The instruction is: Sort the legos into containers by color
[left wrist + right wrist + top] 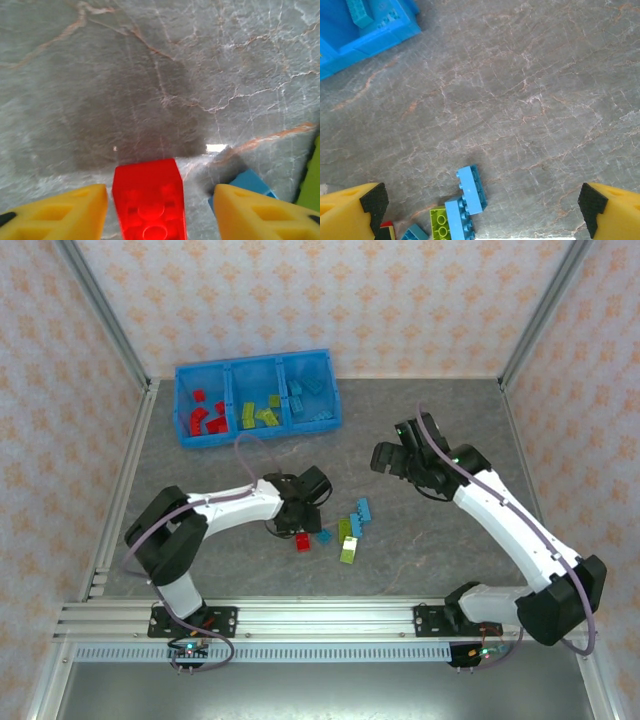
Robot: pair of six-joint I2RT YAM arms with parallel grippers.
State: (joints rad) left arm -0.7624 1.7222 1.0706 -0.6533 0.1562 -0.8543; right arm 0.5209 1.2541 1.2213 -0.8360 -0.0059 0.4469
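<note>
A red lego (149, 200) lies on the table between the yellow fingers of my left gripper (160, 212). The jaws stand open, the left finger (65, 212) almost at the brick and the right finger (260, 215) well clear of it. From above, the left gripper (298, 522) hovers over this red lego (303, 541). Beside it lie a small blue lego (324, 537), green legos (348, 543) and blue legos (358, 515). My right gripper (388, 458) hangs open above bare table, with two blue legos (472, 187) below its fingers (355, 210).
The blue tray (232, 375) stands at the back left, with red legos (207, 417) in its left compartment, green ones (260, 412) in the middle and blue ones (308, 395) on the right. Its corner (395, 37) appears in the right wrist view. Aluminium posts and walls ring the table.
</note>
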